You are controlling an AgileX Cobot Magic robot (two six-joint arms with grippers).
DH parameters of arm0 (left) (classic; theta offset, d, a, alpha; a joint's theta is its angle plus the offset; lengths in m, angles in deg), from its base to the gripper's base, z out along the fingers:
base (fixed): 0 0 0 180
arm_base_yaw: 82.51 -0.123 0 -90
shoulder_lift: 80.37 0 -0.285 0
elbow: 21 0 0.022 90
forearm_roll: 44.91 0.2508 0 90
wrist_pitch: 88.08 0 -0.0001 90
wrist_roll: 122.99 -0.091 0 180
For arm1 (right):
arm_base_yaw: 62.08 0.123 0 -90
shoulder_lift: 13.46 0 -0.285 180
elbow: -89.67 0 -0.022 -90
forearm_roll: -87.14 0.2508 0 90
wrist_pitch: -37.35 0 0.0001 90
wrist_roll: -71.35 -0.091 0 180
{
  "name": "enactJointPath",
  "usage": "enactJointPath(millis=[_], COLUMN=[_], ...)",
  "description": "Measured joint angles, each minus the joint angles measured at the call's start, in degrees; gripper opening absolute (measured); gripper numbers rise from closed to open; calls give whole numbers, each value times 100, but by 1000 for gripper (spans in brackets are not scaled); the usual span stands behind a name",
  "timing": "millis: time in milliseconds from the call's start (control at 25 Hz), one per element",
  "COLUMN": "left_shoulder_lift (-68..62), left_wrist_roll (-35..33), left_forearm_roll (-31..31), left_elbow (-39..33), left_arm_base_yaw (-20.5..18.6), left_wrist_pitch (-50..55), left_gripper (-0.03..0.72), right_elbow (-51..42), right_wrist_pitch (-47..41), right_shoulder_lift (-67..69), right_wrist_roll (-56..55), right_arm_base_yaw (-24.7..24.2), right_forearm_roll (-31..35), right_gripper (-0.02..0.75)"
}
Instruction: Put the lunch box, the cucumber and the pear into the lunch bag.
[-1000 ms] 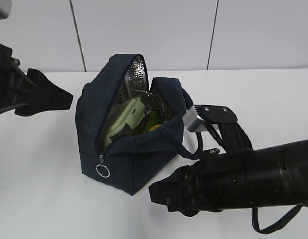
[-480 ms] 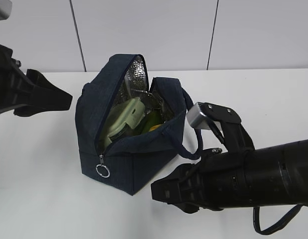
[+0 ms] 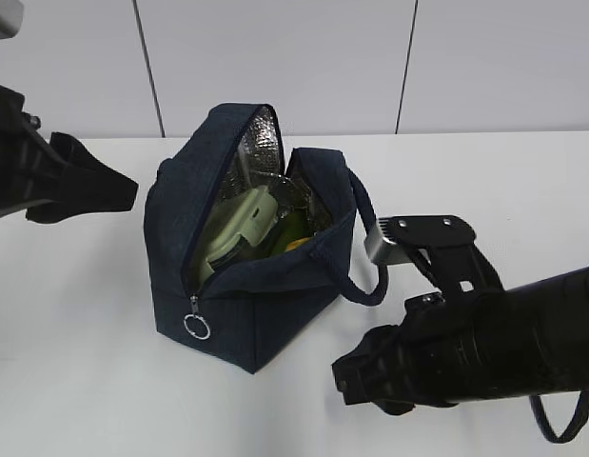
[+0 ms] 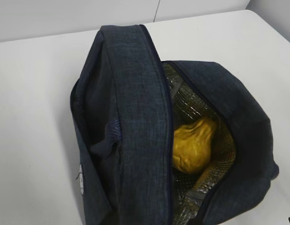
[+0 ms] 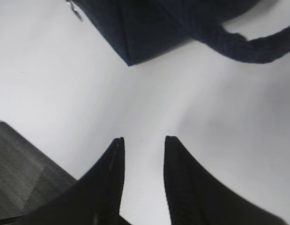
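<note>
Worktop (image 3: 75,314), white, carries the lunch bag (image 3: 256,305), which stands upright left of centre with its zipper undone and mouth gaping upward. Right claw (image 5: 144,143) sits low over the worktop in front of and to the right of the bag, well apart from it; its two dark fingers are spread with bare worktop visible between them, holding nothing. Left claw (image 3: 89,186) hovers to the bag's left, apart from it; whether its fingers are parted or closed cannot be told.

Lunch bag: dark navy fabric, boxy, silver quilted lining (image 4: 224,140), loop handle (image 3: 365,276) drooping on the right side, metal ring pull (image 3: 197,327) hanging at the lower front corner.

Lunch box (image 3: 239,228): pale sage-green lid, tilted, inside the bag against its left wall.

Pear (image 4: 191,146): lumpy, yellow-orange, lying inside the bag on the lining.

Cucumber (image 3: 292,226): only a green sliver shows, between lunch box and pear.
</note>
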Motion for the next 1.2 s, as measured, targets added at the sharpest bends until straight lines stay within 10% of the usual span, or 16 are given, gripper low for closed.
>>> enactJointPath(millis=[560,880,1200], left_shoulder_lift=[0,0,0], left_wrist_roll=[0,0,0], left_forearm_roll=[0,0,0], left_elbow=[0,0,0], left_arm_base_yaw=[0,0,0], left_wrist_pitch=[0,0,0], left_gripper=[267,266,252], right_elbow=[-1169,-1164,-774], right_wrist_pitch=[4270,6670,6544], right_shoulder_lift=[144,1334,2045], right_wrist_roll=[-4867,-5114,-5146], right_arm_base_yaw=[1371,1381,1381], right_forearm_roll=[-6661,-7133,-7150], right_gripper=[230,230,261])
